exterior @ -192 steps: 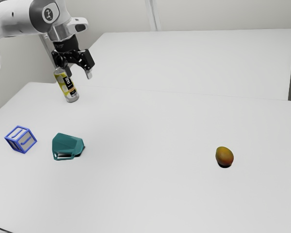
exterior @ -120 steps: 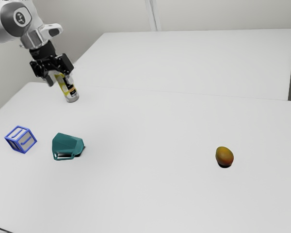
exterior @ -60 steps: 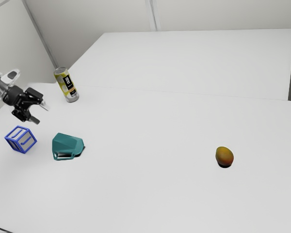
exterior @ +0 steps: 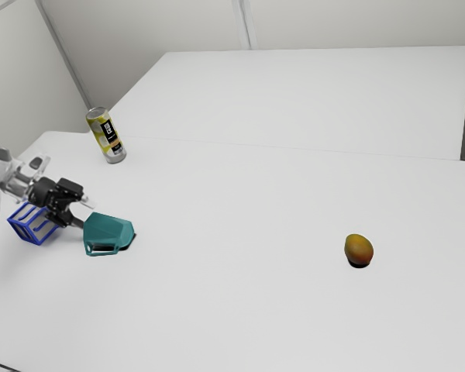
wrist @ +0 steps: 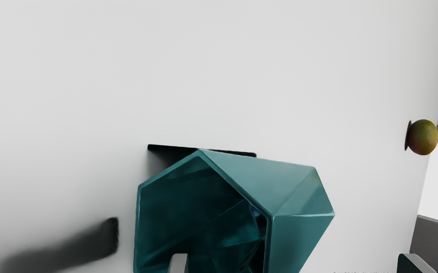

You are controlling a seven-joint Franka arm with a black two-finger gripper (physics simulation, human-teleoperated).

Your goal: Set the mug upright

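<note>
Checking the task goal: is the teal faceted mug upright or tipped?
Tipped: the teal faceted mug lies on its side on the white table; its mouth faces sideways, not up.

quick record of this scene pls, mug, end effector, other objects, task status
mug: teal, lying on its side, mouth toward the end effector
fingers: open, one tip over the mug's mouth in the wrist view
block: blue-edged, partly hidden
can: yellow and silver, standing
fruit: at the exterior view's right
task status: mug not upright
</note>
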